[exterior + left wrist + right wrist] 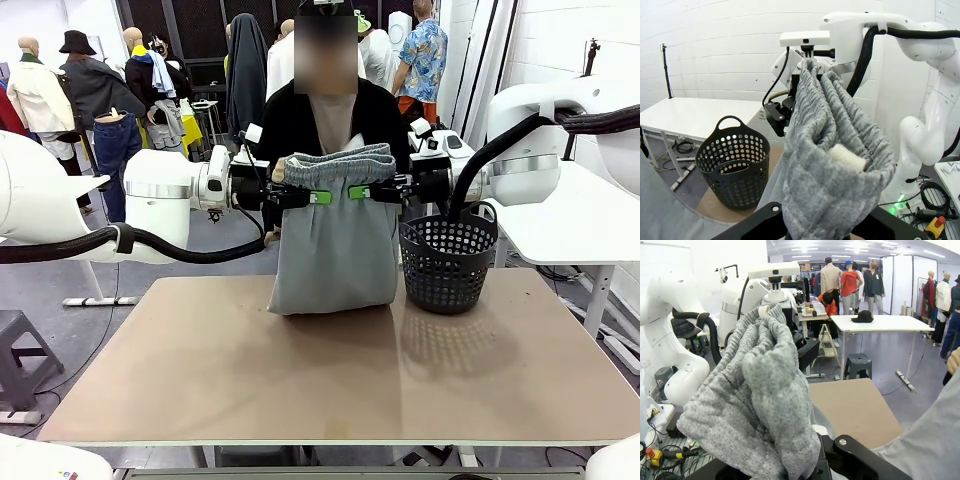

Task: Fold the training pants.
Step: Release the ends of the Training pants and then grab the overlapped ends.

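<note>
The light grey training pants (335, 240) hang above the far part of the table, folded double, with their lower edge just above the tabletop. My left gripper (316, 196) is shut on the left end of the gathered waistband. My right gripper (358, 192) is shut on the right end. The two grippers face each other, close together. In the left wrist view the waistband (832, 150) bunches thickly between my fingers, and the right wrist view shows the same band (760, 385) from the other end. A person stands right behind the pants.
A black perforated basket (448, 258) stands on the table just right of the pants, under my right arm. The brown tabletop (320, 370) stretches bare toward me. A white side table (570, 235) stands at the right, beyond the table edge.
</note>
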`<control>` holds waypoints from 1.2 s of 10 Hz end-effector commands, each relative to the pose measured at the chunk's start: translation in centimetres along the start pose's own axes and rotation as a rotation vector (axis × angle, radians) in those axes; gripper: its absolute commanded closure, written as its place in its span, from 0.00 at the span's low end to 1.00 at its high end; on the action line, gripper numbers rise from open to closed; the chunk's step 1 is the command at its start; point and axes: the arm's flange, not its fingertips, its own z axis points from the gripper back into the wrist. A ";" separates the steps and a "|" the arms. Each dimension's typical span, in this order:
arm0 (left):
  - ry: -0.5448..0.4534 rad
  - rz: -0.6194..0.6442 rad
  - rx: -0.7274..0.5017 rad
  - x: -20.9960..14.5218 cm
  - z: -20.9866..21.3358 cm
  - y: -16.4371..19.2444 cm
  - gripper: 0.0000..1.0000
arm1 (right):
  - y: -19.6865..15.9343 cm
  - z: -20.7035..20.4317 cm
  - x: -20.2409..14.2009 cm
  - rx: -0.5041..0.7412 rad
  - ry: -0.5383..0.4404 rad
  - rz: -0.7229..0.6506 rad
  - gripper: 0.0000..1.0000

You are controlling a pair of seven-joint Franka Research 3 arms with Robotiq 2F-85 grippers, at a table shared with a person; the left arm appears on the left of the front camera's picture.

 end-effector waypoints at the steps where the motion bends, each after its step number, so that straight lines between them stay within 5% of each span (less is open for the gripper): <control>1: -0.018 0.002 0.002 0.2 0.1 -0.3 1.00 | 0.2 0.0 0.2 0.001 0.000 0.004 1.00; 12: -0.018 0.002 0.002 0.2 0.1 -0.3 1.00 | 0.2 0.0 0.2 0.001 0.000 0.004 1.00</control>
